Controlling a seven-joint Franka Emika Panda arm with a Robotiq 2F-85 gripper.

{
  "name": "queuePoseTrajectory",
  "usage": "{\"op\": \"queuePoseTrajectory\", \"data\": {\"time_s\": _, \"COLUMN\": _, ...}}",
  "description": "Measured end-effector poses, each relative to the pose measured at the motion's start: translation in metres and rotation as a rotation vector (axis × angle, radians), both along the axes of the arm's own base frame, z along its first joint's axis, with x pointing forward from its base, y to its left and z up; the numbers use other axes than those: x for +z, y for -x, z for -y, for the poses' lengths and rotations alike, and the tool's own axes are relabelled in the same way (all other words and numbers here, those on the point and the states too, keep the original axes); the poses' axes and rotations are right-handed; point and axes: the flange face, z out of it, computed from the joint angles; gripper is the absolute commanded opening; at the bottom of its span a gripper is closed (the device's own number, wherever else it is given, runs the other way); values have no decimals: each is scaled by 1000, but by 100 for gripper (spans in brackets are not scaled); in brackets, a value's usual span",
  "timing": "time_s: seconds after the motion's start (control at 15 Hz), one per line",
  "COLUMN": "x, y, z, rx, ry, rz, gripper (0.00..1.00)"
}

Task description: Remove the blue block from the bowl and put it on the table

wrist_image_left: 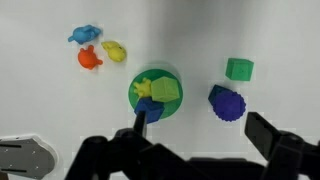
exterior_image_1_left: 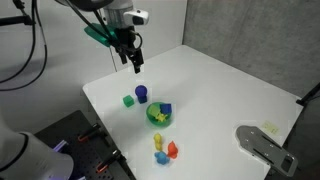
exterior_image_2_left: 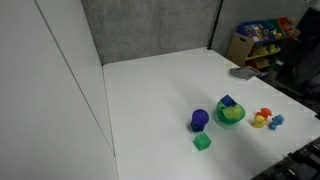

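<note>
No legible text, labels or numbers anywhere.

A grey wall panel (exterior_image_2_left: 150, 25) stands beside a cluttered shelf (exterior_image_2_left: 262, 42).

Table (exterior_image_1_left: 230, 80) matt white, smooth; bowl (exterior_image_2_left: 234, 118) prob. plastic.

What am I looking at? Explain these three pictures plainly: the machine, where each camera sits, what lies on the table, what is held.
The machine is a robot arm ending in a two-fingered gripper. Two pictures come from cameras standing apart from the robot, looking at the white table from different places. The third looks down from the arm's wrist, with the dark fingers along its lower edge. On the table sit a green bowl with a blue block in it, a blue-purple ball on a dark blue block, a small green cube and a few small coloured toys. The gripper hangs open above the table and holds nothing.
</note>
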Motion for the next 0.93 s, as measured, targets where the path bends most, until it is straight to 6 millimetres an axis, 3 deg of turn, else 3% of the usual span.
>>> {"op": "queuePoseTrajectory", "data": {"time_s": 0.53, "x": -62, "y": -58, "z": 7, "rx": -78, "ry": 5, "rz": -28, "gripper": 100}}
{"op": "queuePoseTrajectory", "data": {"time_s": 0.93, "x": -113, "y": -93, "z": 35, "rx": -168, "ry": 9, "rz": -69, "gripper": 100}}
